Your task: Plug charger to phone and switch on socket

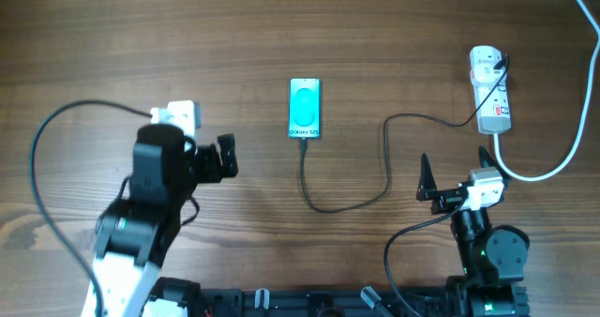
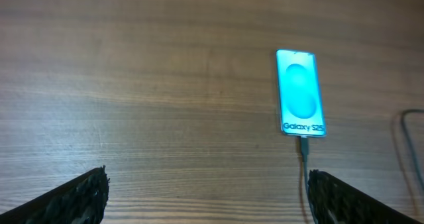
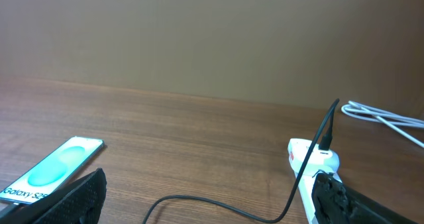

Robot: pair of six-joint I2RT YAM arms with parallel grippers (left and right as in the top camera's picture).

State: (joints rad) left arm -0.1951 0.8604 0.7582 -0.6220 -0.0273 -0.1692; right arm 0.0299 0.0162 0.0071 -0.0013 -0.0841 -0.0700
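The phone (image 1: 305,108) lies flat mid-table, turquoise face up, white text strip at its near end. It also shows in the left wrist view (image 2: 300,93) and the right wrist view (image 3: 52,168). The charger cable (image 1: 352,202) runs from the phone's near end, loops toward me, then goes up to the socket (image 1: 489,101) at the right. Its tip sits at the phone's port (image 2: 303,144). The socket also shows in the right wrist view (image 3: 313,168). My left gripper (image 1: 226,158) is open, left of the phone. My right gripper (image 1: 457,172) is open, in front of the socket.
A thick white lead (image 1: 562,158) curves from the socket to the table's right edge and back corner. The left arm's black cable (image 1: 56,129) arcs over the left side of the wooden table.
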